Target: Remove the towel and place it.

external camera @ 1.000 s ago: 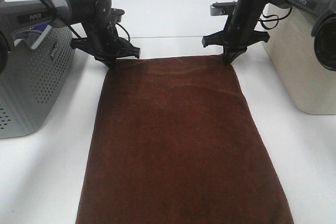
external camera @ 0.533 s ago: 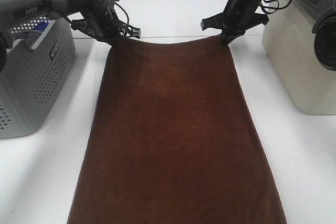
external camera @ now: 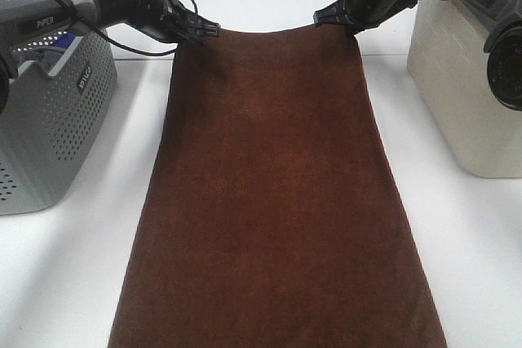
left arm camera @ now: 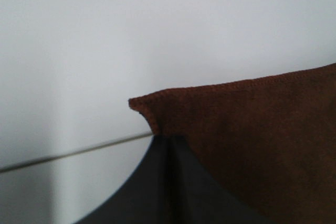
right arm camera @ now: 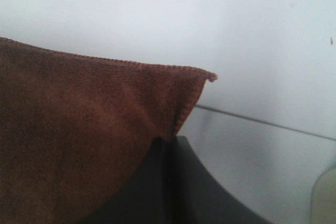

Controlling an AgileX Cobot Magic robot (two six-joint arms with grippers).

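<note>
Reddish-brown plush cloth, the towel (external camera: 269, 201), hangs stretched between the two grippers, pinched at its two far corners. The left gripper (external camera: 189, 32) has its jaws pressed together on one corner. In the left wrist view the dark fingers (left arm camera: 142, 187) meet with no gap, and the stitched hem of that corner pokes out just past their tips. The right gripper (external camera: 347, 24) is clamped the same way on the other corner, its fingers (right arm camera: 194, 192) closed tight, with a small peak of cloth standing beyond them.

Between the two pairs of fingertips the far edge of the towel sags in a shallow curve, held up off the white table (external camera: 73, 283). From the fingers the cloth slopes down towards the camera and widens — its near end runs out of the exterior view, so where it stops cannot be told.

Outside the left fingers, lower and off to the side, stands a grey perforated basket (external camera: 49, 120). Outside the right fingers stands a beige bin (external camera: 461, 95). Neither one touches the towel.
</note>
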